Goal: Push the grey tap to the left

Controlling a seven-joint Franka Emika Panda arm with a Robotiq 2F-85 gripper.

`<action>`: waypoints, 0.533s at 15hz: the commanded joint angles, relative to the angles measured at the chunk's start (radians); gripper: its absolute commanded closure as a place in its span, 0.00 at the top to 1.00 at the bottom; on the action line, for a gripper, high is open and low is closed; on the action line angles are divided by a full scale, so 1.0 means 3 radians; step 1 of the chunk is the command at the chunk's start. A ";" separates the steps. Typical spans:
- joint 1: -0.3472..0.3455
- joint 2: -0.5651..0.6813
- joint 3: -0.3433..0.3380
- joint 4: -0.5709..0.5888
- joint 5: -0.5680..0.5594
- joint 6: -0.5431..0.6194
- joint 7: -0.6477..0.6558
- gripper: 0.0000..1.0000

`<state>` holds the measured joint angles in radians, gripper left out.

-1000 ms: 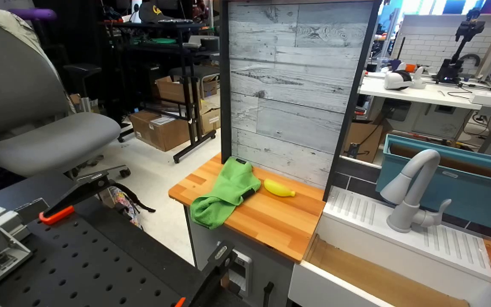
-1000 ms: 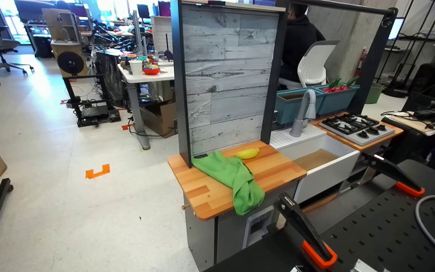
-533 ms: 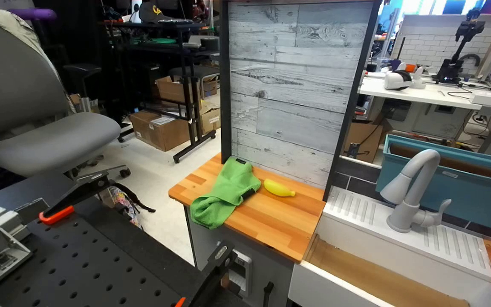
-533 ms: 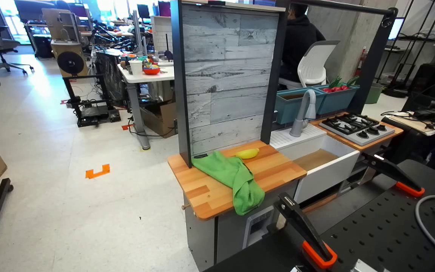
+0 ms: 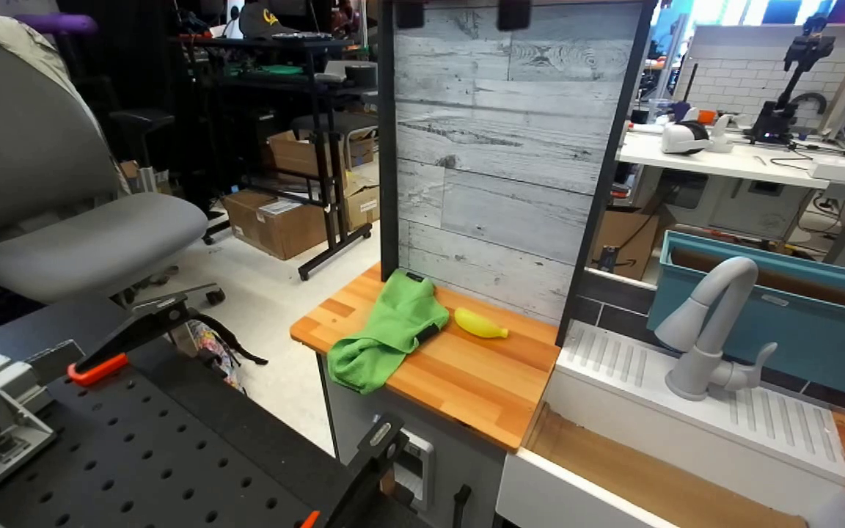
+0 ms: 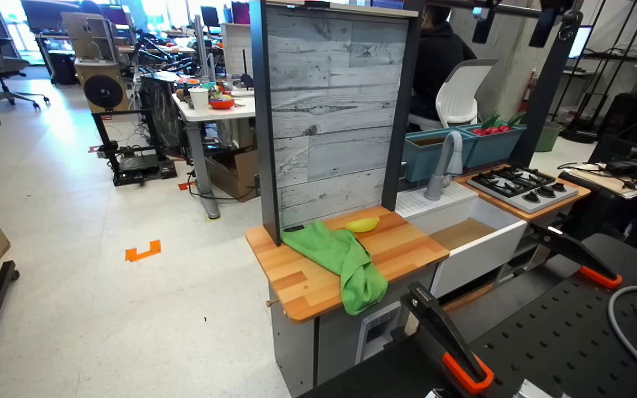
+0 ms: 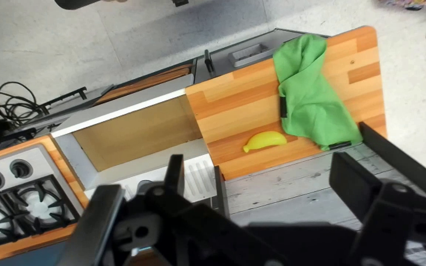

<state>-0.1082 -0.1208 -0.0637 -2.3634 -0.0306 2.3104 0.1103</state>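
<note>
The grey tap (image 5: 716,323) stands on the white ribbed ledge behind the sink, its spout arched over towards the basin; it also shows in an exterior view (image 6: 444,166). In the wrist view the tap is almost wholly hidden behind the gripper's left-hand finger. My gripper (image 7: 255,173) is open, with a wide gap and nothing between its black fingers. Its fingertips show at the top edge in both exterior views (image 5: 463,13) (image 6: 512,32), high above the counter and apart from the tap.
A wooden counter (image 5: 481,374) holds a green cloth (image 5: 393,330) and a yellow banana (image 5: 480,323). A tall grey plank panel (image 5: 503,147) rises behind it. A teal planter (image 5: 789,323) hangs behind the tap. The white sink (image 5: 576,488) and a stove (image 6: 523,188) stand alongside.
My gripper's fingertips have come into view at the top edge in both exterior views; they were out of view before. The tap, cloth and banana have not moved.
</note>
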 commanded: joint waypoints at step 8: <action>-0.0253 0.1553 -0.0289 0.1450 0.0158 -0.0133 -0.0201 1.00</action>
<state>-0.1625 0.2206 -0.1414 -2.0637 -0.0213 2.3062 0.0945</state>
